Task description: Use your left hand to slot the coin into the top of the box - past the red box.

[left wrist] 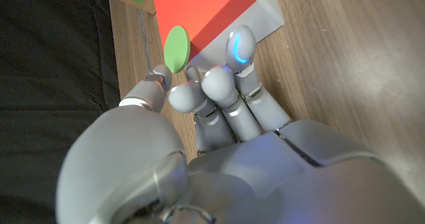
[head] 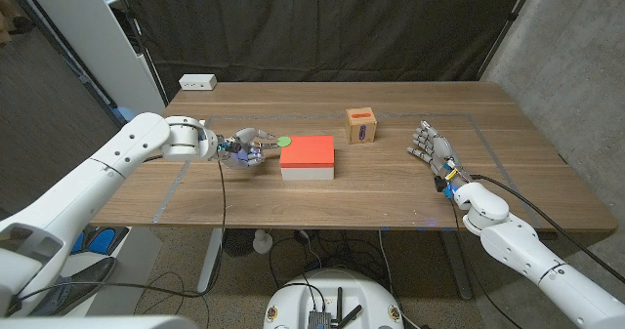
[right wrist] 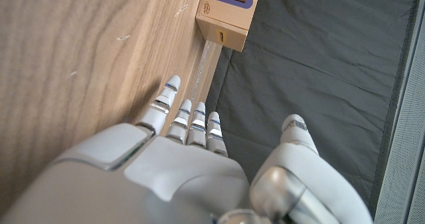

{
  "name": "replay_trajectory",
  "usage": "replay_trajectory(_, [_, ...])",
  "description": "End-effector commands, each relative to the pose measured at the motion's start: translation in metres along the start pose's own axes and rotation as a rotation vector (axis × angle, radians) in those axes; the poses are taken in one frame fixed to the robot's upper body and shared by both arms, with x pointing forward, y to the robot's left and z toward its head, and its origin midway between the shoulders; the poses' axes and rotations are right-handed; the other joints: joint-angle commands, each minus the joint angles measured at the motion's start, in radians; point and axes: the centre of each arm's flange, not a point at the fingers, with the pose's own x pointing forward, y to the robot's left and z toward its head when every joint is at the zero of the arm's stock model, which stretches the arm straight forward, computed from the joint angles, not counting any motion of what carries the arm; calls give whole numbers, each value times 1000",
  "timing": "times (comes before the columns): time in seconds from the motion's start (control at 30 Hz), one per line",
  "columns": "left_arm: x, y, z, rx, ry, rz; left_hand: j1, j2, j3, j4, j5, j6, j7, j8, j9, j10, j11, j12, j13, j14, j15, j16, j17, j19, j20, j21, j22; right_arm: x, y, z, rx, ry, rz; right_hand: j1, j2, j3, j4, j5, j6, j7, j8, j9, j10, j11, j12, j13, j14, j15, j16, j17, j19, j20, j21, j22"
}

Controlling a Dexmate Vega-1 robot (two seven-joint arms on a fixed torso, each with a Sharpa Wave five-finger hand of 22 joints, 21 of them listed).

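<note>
Beside the flat red box (head: 308,152), the left hand (head: 242,148) pinches the round green coin (head: 284,142); carrying to the small wooden slotted box (head: 360,126) and slotting remain.

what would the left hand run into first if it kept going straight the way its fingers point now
Most likely the red box. The left hand pinches the green coin and points across the table toward that box's near edge, with the wooden slot box farther on. Height is unclear, so it might pass over the red top.
</note>
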Motion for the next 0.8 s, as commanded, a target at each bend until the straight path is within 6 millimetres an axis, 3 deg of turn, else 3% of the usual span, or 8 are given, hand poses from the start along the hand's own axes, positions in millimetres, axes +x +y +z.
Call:
replay_trajectory(0.03, [-2,-7,4,24,4,23,10,1,11,-3,1,3,-2,6,-1,-4,-4,-4,1,-5,-1,-1,3,-10,-1,11,-5,-1,-2,-4,11,3,-5,8,0,6,-1,5,9,1,4,2,7,1,7,6,8,-2,4,2,8,0,4,5])
replay_trajectory(0.53, [0,-15,5,30,3,18,18,12,18,-3,2,27,-4,18,-1,-2,-4,-6,5,-3,-1,-2,2,-14,-1,30,-15,-4,-5,-9,30,-5,-13,8,0,6,-1,5,9,1,4,2,7,1,7,6,8,-2,4,2,8,0,4,5])
replay_trajectory(0.8, [-4,-17,4,3,-17,40,75,87,71,-11,18,115,-11,58,33,-15,-6,-8,8,-10,-1,-1,8,-36,-2,50,-4,-9,-9,-13,39,1,-24,8,0,6,-1,5,9,1,4,2,7,1,7,6,8,-2,4,2,8,0,4,5])
